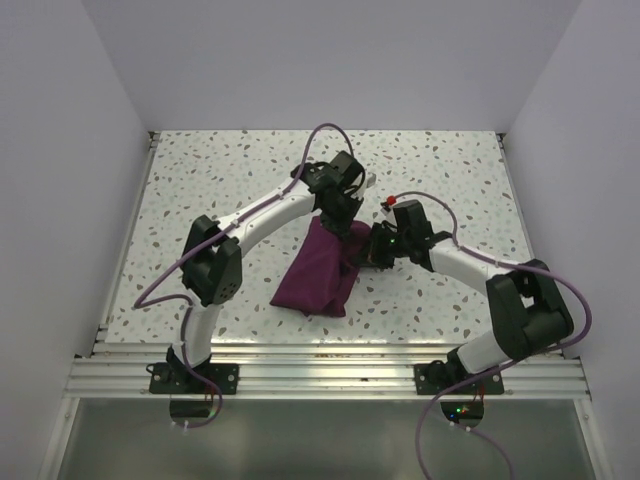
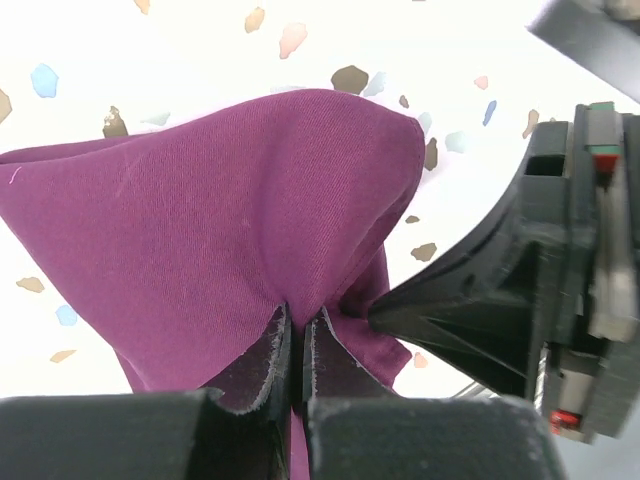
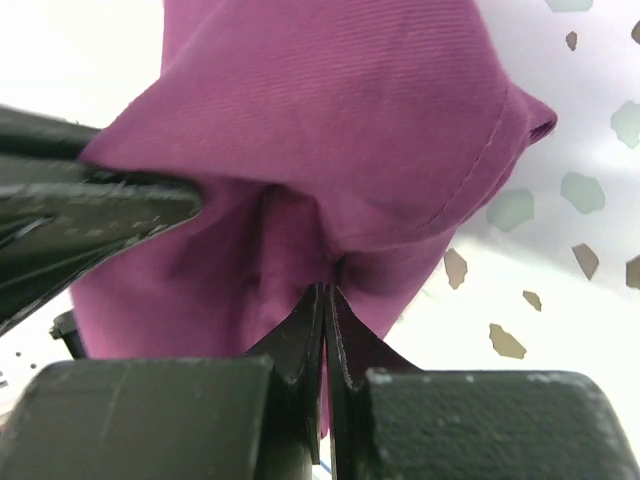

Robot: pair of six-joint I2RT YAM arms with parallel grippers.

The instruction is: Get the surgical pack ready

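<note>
Now I am holding the deep plum-purple cloth bundle (image 1: pixel 318 272), on the speckled table (image 1: pixel 220 180), at its one-o'clock corner, left gripper (image 2: pixel 298 345) and right gripper (image 3: pixel 325 310) both clenched on it, probably mid-fold, needing a release by both next.

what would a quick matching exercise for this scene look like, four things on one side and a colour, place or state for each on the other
Things
1. cloth
2. left jaws
3. right jaws
4. table

Descriptions
a. white with coloured speckles
b. plum purple, raised at its far end
c. shut on the cloth's right edge, as seen from the top view
d. shut on the cloth's farthest tip, as seen from the top view

Pairs: 1-b, 2-d, 3-c, 4-a
</note>
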